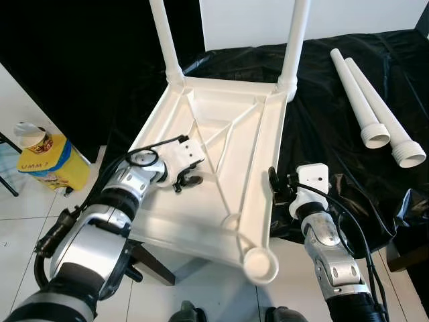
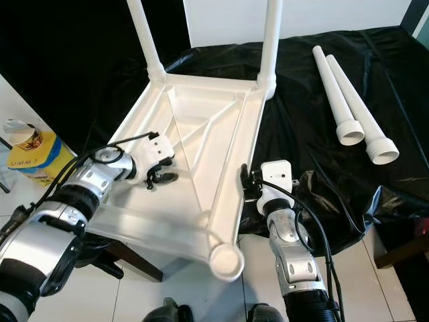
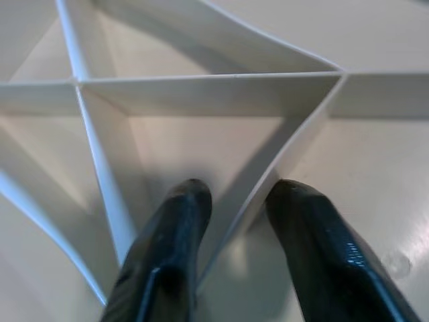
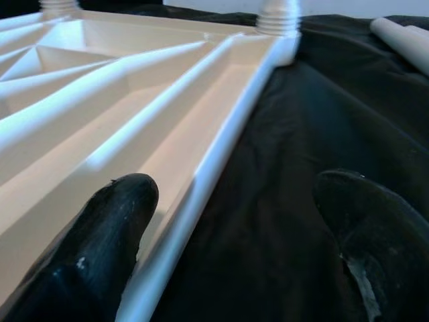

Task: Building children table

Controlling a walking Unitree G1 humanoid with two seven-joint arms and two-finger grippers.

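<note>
A white tabletop (image 1: 221, 168) lies upside down, its ribbed underside facing up. Its far end rests on a black sheet (image 1: 335, 134); its near end overhangs the sheet, above a white tiled floor (image 1: 201, 282). Two white legs (image 1: 297, 33) stand upright in the far corner sockets. The near right corner socket (image 1: 260, 263) is empty.

The left gripper (image 1: 188, 180) sits inside the tabletop, near the left side. In the left wrist view its two black fingers (image 3: 167, 248) straddle a thin rib (image 3: 268, 181) where it forms a triangular pocket — one finger inside the pocket, one outside. The gap between them is narrow, but whether they actually pinch the rib I cannot tell.

The right gripper (image 1: 273, 184) is at the tabletop's right edge, about midway along. Its fingers (image 4: 100, 241) are spread wide: one lies just over the inner side of the edge, the other hangs over the sheet — nothing is held between them.

Two more loose legs (image 1: 372, 100) lie side by side on the sheet, well to the right of the tabletop, their flared threaded ends pointing toward the robot.

On the floor to the left stands a yellow container (image 1: 50, 161) with a round lidded pot (image 1: 30, 136) on top. A dark wooden piece (image 1: 151, 261) shows beneath the tabletop's near edge.
</note>
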